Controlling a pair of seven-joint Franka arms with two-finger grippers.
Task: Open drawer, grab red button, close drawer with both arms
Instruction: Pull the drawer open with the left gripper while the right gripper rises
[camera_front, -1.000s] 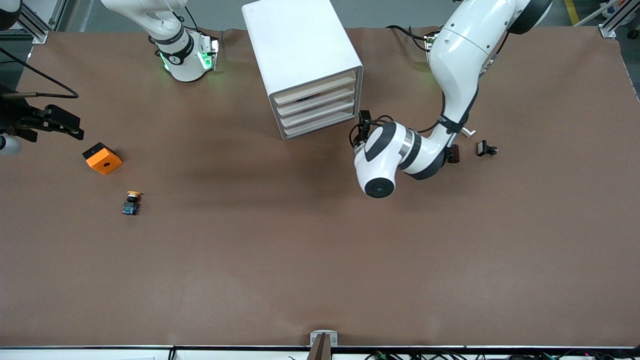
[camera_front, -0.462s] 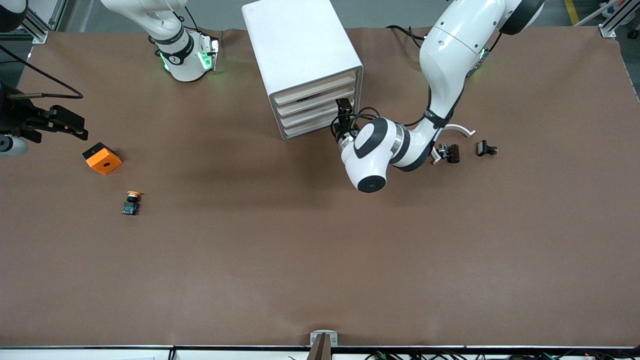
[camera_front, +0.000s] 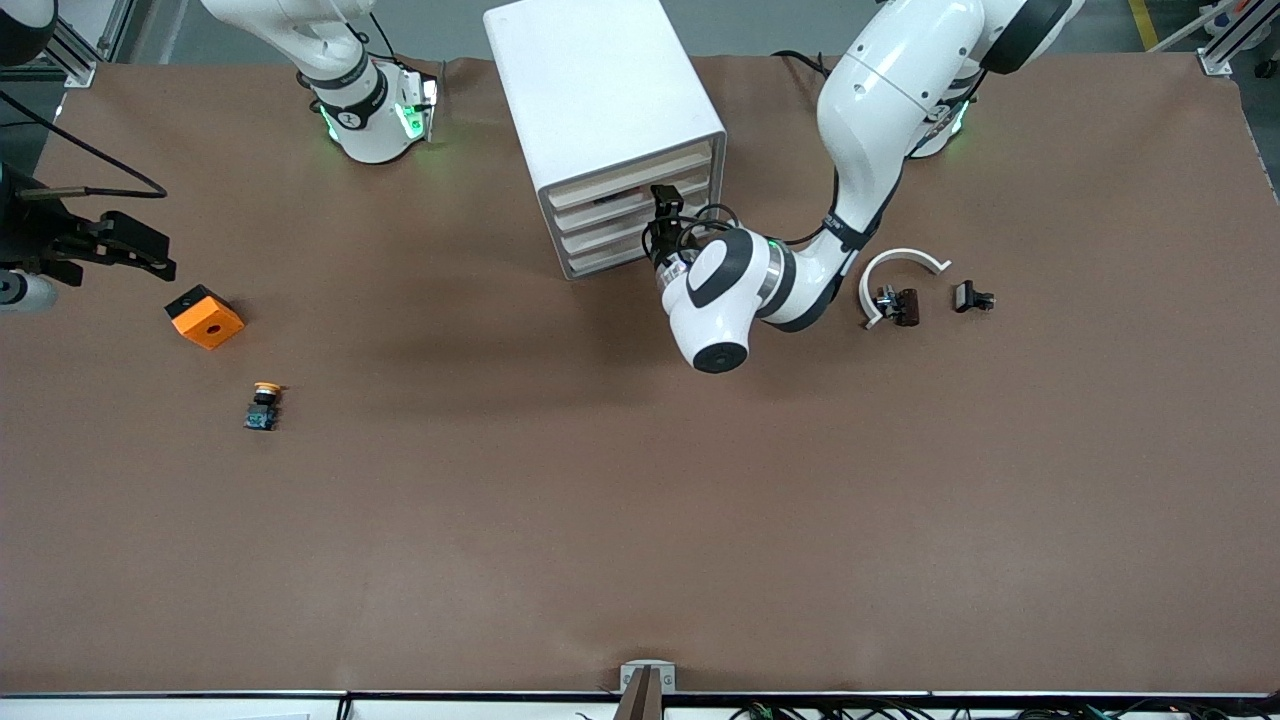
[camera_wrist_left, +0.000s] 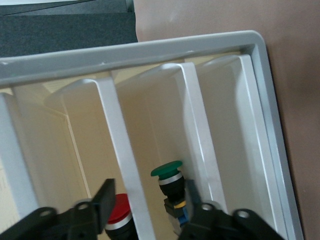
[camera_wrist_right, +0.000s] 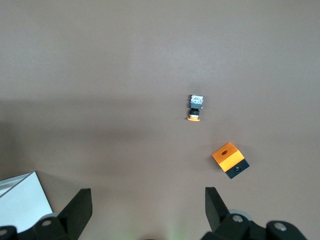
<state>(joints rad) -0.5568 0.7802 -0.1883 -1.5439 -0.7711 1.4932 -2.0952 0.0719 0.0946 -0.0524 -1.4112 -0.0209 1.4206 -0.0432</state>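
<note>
Having swung in since a second ago, bringing the left gripper (camera_front: 664, 208) to the cabinet (camera_front: 600, 90) front at 5 o'clock, fingers narrowing yet apart astride the drawer (camera_wrist_left: 120, 130) lip. Spotting the button (camera_wrist_left: 119, 211) inside, beside a green-capped button (camera_wrist_left: 168, 173). Keeping the right gripper (camera_wrist_right: 147, 210) waiting, wide, at 10 o'clock of the orange cube (camera_front: 205, 317).

We see an orange cube (camera_front: 204, 316) near a yellow-capped button (camera_front: 263, 406), and a white curved piece (camera_front: 900, 264) beside two small black parts (camera_front: 972, 297).
</note>
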